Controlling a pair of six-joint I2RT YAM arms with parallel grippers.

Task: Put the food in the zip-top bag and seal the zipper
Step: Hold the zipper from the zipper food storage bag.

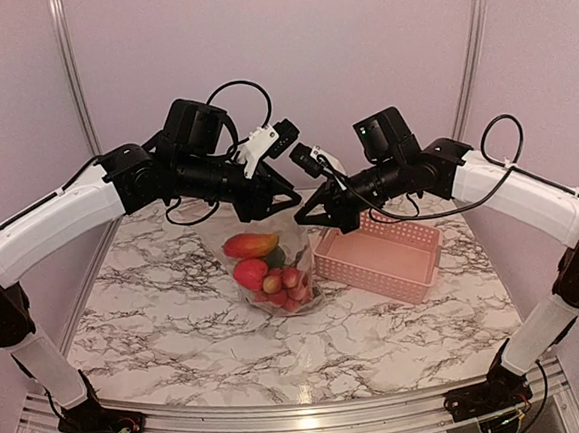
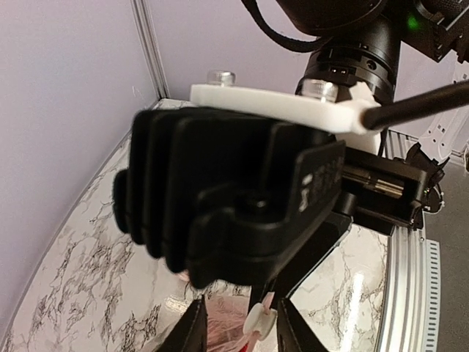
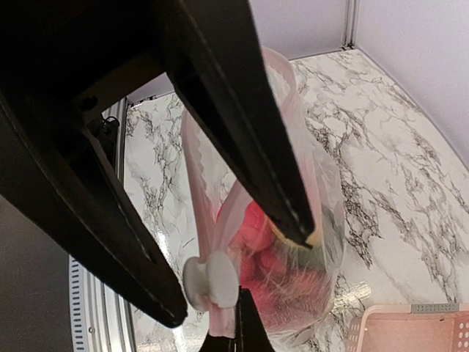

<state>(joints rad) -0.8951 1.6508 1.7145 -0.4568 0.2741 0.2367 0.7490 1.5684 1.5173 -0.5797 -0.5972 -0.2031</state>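
Holding the small toy fruits and vegetables inside it, the clear, crinkly plastic zip-top bag (image 1: 270, 270) stands near the middle of the white-and-grey marble-patterned table (image 1: 178, 326). Its lower end seems to rest on the surface and its mouth is raised toward the two grippers. Through the plastic the top view shows an orange-red mango shape (image 1: 250, 245) uppermost. Below it lie a red strawberry-like piece (image 1: 250, 273) and a cluster of pink berries (image 1: 291, 286), with a dark green piece (image 1: 275, 258) between them. The pink slotted plastic basket (image 1: 378, 260) sits just beside the bag on its right side. The left gripper (image 2: 242, 337) reaches in over the bag's mouth. Its jaws stand apart on either side of the small white zipper slider (image 2: 258, 323), which lies close against one finger with a gap to the other. The right gripper (image 3: 234, 277) meets the bag from the opposite side with its jaws closed down. The bag's wavy zipper strip (image 3: 190, 165) runs between the left gripper's long black fingers (image 3: 242, 132) down to the same slider, and the right gripper appears to pinch that top edge. In the left wrist view the black body of the right arm's wrist (image 2: 234, 191) fills most of the frame, hiding the bag's upper part.
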